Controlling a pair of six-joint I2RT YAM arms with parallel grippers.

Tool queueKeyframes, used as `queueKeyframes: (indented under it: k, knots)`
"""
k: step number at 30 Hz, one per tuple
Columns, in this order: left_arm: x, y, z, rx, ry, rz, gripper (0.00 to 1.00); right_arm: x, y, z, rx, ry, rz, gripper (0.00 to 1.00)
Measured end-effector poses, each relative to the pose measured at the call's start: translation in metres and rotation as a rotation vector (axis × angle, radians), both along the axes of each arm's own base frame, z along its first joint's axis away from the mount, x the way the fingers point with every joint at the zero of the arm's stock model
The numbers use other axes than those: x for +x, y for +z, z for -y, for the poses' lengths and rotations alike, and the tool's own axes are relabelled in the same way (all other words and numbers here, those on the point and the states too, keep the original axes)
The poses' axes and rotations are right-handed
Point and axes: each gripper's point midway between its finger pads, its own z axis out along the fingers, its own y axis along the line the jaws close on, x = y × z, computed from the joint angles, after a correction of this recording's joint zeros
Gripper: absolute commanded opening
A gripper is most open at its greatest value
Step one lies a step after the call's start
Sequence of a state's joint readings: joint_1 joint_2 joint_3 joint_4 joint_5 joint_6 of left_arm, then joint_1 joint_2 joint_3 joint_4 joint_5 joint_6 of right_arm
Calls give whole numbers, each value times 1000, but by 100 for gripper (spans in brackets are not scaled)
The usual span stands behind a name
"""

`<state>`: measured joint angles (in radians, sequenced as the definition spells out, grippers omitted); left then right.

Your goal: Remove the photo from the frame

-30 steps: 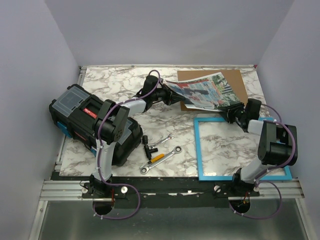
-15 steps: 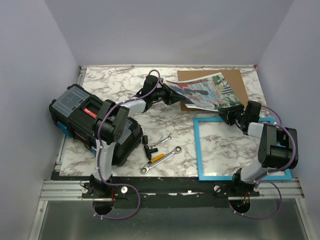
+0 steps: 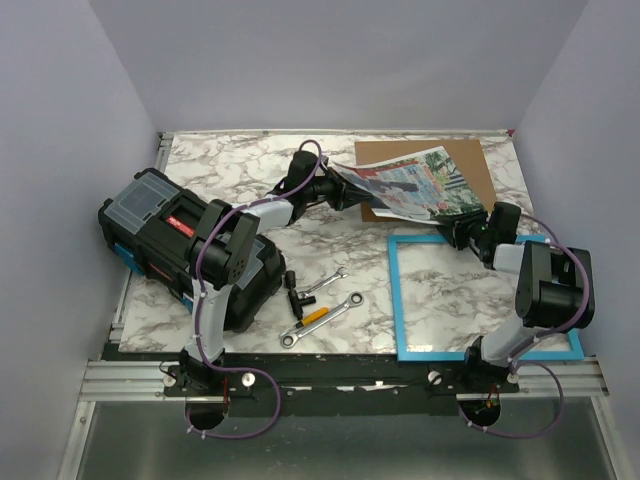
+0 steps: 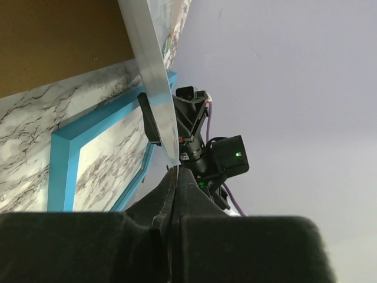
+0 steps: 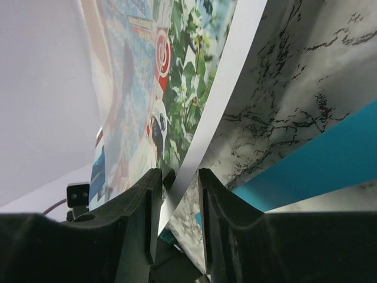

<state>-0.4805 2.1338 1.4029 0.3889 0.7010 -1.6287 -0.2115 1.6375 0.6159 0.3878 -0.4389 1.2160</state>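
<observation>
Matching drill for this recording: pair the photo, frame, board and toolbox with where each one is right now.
Things:
1. photo
2. frame
3. board
4. toolbox

Places:
a. left side of the table
b. far right, lying flat
c. raised off the table
d. near right, lying flat

Pairs: 1-c, 2-d, 3-b, 4-a
</observation>
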Motion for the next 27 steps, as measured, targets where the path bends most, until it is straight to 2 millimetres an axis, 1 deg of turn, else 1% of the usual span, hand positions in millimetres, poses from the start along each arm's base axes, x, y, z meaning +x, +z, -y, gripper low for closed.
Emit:
queueKeyframes:
  k: [7,14,15,16,17,19,20,23,24,27]
  knots:
    - [-3,2,5,-8,-8,-2,0,8,-3,-2,71,-29,3,38]
    - [-10,2,10,-11,-26,-7,0,18,1,-5,135,-60,12,35]
    - [-10,2,11,-11,-27,-7,0,20,1,-6,142,-61,13,32]
    - [-10,2,11,-11,-28,-7,0,22,1,-6,148,-64,13,27]
    - [-11,2,11,-10,-29,-8,0,24,1,-6,149,-69,14,22]
    - [-11,1,11,-5,-31,-8,0,27,2,-6,147,-76,19,6]
    - [-12,-1,11,0,-32,-8,0,28,2,-5,145,-80,22,1]
    - [-13,-4,10,14,-35,-15,0,32,5,-3,133,-88,35,1]
    - [-13,-6,10,18,-37,-15,2,34,6,-2,126,-89,39,1]
    - [-14,-7,10,31,-41,-18,20,36,8,0,101,-88,52,1]
